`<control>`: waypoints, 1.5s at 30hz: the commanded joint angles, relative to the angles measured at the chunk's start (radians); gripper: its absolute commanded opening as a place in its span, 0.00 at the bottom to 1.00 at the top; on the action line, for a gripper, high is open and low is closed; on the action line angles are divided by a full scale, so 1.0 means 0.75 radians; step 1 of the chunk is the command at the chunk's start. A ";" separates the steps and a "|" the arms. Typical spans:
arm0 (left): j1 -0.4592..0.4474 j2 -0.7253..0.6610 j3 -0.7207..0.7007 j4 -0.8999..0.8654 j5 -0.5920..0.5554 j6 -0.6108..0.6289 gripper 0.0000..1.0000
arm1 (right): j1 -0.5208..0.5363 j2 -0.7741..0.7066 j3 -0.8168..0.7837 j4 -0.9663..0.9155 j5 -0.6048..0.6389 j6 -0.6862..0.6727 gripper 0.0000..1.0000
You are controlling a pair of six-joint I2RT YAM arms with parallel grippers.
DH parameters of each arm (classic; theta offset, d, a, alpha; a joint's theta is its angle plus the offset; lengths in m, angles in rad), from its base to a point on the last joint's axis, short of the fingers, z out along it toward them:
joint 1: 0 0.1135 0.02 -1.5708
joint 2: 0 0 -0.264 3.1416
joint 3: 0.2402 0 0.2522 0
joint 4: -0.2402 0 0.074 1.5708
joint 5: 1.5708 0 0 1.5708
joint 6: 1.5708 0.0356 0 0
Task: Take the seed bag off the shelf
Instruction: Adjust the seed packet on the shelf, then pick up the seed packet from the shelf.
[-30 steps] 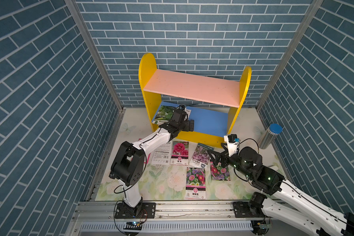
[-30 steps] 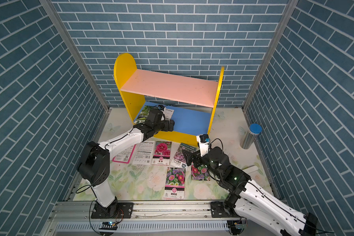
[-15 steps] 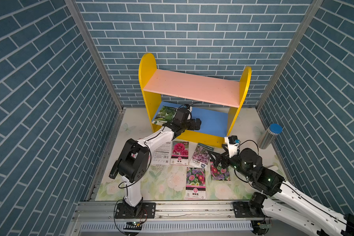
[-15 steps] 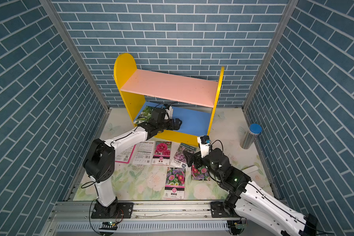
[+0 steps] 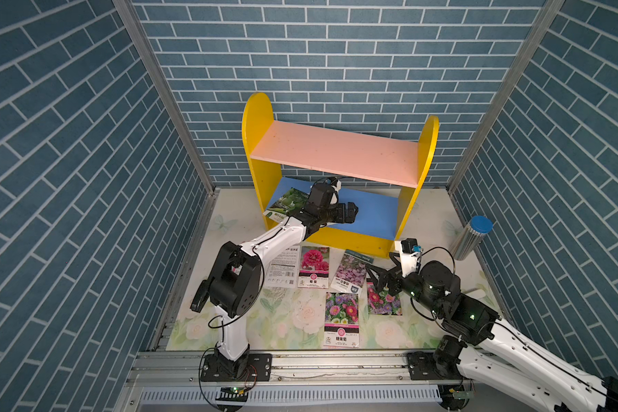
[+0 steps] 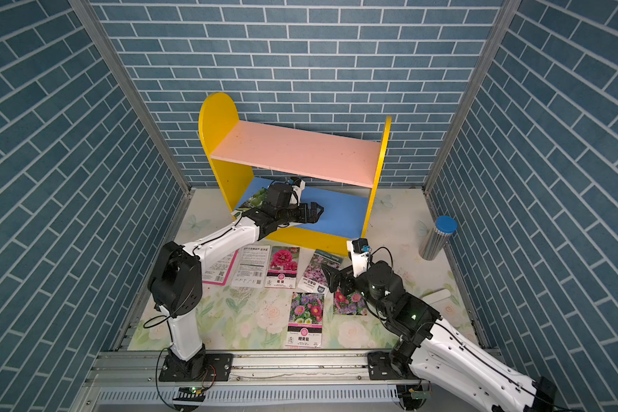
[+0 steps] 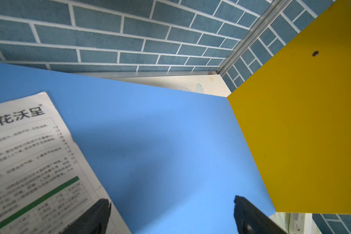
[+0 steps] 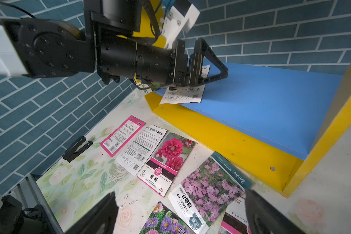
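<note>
While poised inside shelf (image 5: 336, 153) with left claw (image 5: 351, 213) spread wide, grasps nothing: one fingertip (image 7: 101, 210) over white seed bag (image 7: 32, 158), lying on blue board's (image 5: 371, 214) left end, overhanging front edge. Holds right claw (image 8: 179, 198) released above packets (image 8: 166, 154) on table (image 5: 236, 228).

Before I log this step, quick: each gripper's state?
Left gripper: open, holding nothing, above the blue shelf board.
Right gripper: open, holding nothing.

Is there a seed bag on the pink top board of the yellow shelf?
No, the pale pink upper board is bare; the green-printed paper seed bag lies on the blue lower board.
</note>
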 commanded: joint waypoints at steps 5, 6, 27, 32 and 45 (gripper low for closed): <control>0.010 -0.166 0.004 -0.194 -0.108 0.065 1.00 | -0.002 -0.017 -0.020 0.031 0.004 -0.012 0.99; 0.018 -0.187 -0.018 -0.209 -0.121 0.061 1.00 | -0.002 -0.016 -0.020 0.035 0.000 -0.012 0.99; 0.635 -0.805 -0.685 -0.155 0.212 -0.283 0.99 | -0.002 0.058 -0.088 0.199 -0.072 0.019 0.98; 0.669 -0.774 -0.747 -0.067 0.261 -0.364 0.96 | -0.004 0.045 -0.090 0.200 -0.069 0.023 0.98; 0.672 -0.606 -0.768 0.095 0.311 -0.461 0.90 | -0.002 0.034 -0.098 0.199 -0.054 0.031 0.98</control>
